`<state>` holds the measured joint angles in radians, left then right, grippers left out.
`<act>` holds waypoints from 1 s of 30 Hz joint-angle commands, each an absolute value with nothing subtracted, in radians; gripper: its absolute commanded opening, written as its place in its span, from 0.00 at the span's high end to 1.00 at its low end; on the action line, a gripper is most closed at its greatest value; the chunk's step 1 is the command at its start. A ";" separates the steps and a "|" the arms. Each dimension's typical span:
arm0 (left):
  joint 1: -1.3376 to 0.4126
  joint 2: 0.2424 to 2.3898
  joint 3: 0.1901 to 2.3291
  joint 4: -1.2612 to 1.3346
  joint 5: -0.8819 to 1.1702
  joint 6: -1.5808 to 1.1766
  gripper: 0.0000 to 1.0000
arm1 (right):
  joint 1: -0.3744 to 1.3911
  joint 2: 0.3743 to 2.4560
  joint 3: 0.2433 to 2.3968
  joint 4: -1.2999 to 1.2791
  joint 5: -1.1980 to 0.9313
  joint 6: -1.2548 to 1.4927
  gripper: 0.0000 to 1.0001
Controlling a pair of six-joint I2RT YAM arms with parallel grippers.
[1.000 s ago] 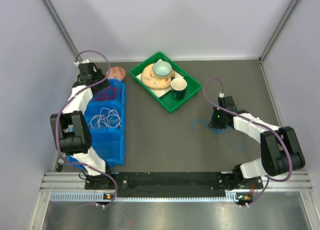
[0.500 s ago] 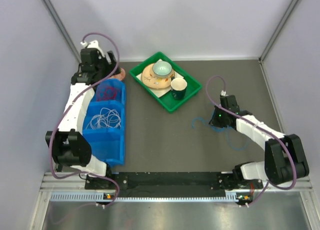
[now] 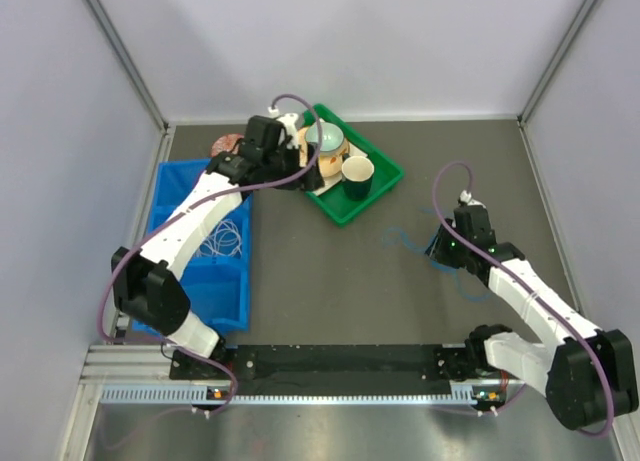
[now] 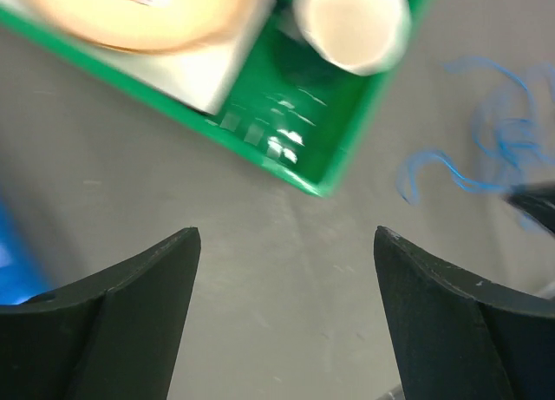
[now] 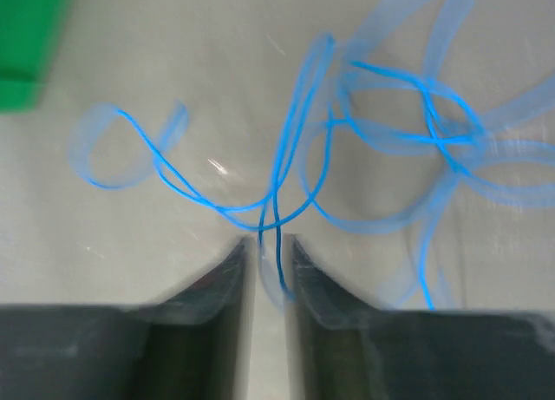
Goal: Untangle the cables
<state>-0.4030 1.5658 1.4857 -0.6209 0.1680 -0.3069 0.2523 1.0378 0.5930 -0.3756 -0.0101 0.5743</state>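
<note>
Grey tabletop [image 3: 320,281], cables partly sorted

White cable [image 3: 222,239] lies looped in the blue bin [image 3: 215,291]. The left gripper [image 4: 286,239] hangs above the green tray's [image 4: 299,114] corner, jaws spread wide. The right gripper [image 5: 270,248] has its jaws a sliver apart around a strand of blue cable [image 5: 431,114], though whether they grip it cannot be told. A pull could cinch the loops, or the strand could slip out.

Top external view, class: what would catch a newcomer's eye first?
The thin, looping blue cable sprawls on the dark table right of centre, strands running into the narrowly parted right claw. A bright green plastic tray of crockery sits at the back, the left claw wide open by its edge; a blue plastic bin at left holds a white cable.
</note>
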 commanded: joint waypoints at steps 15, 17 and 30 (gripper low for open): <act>-0.627 1.447 1.262 -0.471 0.184 -0.456 0.13 | 0.005 1.261 0.788 -0.562 0.090 0.624 0.02; -0.629 1.447 1.262 -0.488 0.183 -0.448 0.13 | 0.009 1.348 0.816 -0.532 0.060 0.635 0.02; -0.627 1.361 1.200 -0.485 0.109 -0.448 0.11 | 0.202 1.526 0.862 -0.368 0.005 0.659 0.85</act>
